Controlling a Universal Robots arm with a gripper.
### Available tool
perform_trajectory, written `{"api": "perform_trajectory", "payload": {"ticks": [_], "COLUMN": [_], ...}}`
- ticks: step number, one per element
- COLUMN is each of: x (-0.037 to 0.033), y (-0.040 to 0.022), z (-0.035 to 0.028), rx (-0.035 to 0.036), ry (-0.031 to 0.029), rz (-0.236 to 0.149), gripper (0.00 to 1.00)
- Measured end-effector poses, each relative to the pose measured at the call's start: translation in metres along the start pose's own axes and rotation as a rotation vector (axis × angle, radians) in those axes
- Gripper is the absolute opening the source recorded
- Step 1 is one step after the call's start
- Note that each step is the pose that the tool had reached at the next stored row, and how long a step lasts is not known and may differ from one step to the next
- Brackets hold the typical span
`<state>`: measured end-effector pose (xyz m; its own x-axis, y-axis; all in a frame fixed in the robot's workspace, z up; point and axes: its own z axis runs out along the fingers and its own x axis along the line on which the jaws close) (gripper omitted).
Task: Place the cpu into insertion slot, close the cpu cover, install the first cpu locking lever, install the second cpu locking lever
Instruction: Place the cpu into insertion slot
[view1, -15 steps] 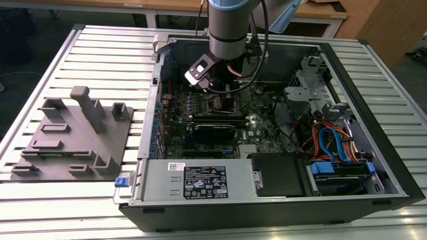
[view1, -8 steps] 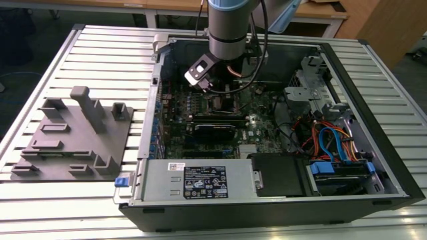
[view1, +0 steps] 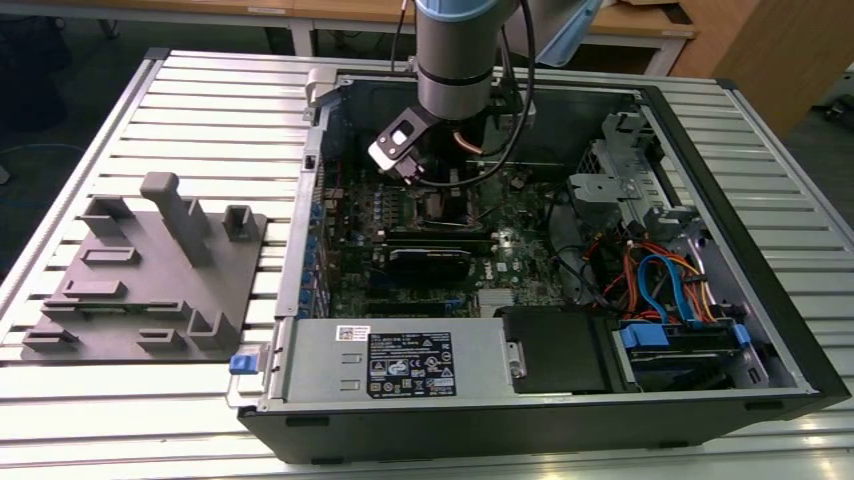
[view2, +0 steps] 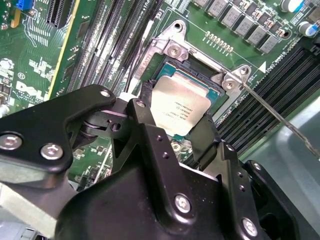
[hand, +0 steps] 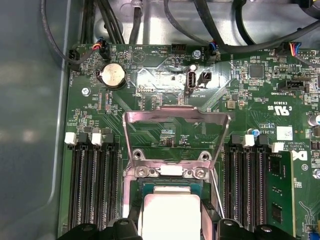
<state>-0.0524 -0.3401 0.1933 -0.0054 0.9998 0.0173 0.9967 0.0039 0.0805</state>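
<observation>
The cpu (view2: 180, 106), a flat square chip with a silver-grey top, sits between my two black fingers (view2: 145, 107) directly over the insertion slot (view2: 196, 76), whose black edge and silver rim frame it. I cannot tell whether the chip is seated or just above the slot. My gripper (hand: 171, 222) is shut on the cpu (hand: 170, 212). The cpu cover (hand: 150, 116), a thin silver frame, stands swung up and open past the slot. A thin wire locking lever (view2: 280, 117) lies off to one side. In the exterior view my gripper (view1: 424, 185) reaches down into the open computer case.
Long black memory slots (hand: 92, 185) flank the socket on both sides. A coin battery (hand: 112, 76) and cable plugs sit past the cover. The grey power-supply box (view1: 400, 365) stands at the case front, coloured cables (view1: 654, 280) on the exterior view's right, a grey fixture plate (view1: 147, 270) on its left.
</observation>
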Motion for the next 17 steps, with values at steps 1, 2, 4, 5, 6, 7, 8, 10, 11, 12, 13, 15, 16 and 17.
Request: {"api": "perform_trajectory", "payload": {"ticks": [1,2,4,5,6,7,8,10,11,12,13,15,16,17], "x": [0.0,0.0,0.0,0.0,0.0,0.0,-0.0001,-0.0001,-0.0001,-0.0001,0.0,0.0,0.0,0.0], "y": [0.0,0.0,-0.0001,-0.0001,-0.0002,-0.0002,-0.0003,-0.0003,-0.0003,-0.0003,-0.0003,-0.0003,-0.0003,-0.0003], "z": [0.0,0.0001,0.0006,0.001,0.0016,0.0021,0.0027,0.003,0.0031,0.0031,0.0032,0.0032,0.0032,0.0032], "rx": [0.0,-0.0001,-0.0001,-0.0001,0.0,0.0003,0.0003,0.0003,0.0002,0.0001,0.0,-0.0001,0.0,0.0], "ry": [0.0,0.0001,0.0008,0.0013,0.0016,0.0018,0.0019,0.0019,0.002,0.0022,0.0023,0.0023,0.0024,0.0024], "rz": [0.0,0.0,0.0,0.0,0.0,0.001,0.0,0.0,0.0,0.0,0.0,0.0,0.0,0.0], "gripper": [0.54,0.54,0.54,0.54,0.54,0.54,0.54,0.54,0.54,0.54,0.54,0.54,0.54,0.54]}}
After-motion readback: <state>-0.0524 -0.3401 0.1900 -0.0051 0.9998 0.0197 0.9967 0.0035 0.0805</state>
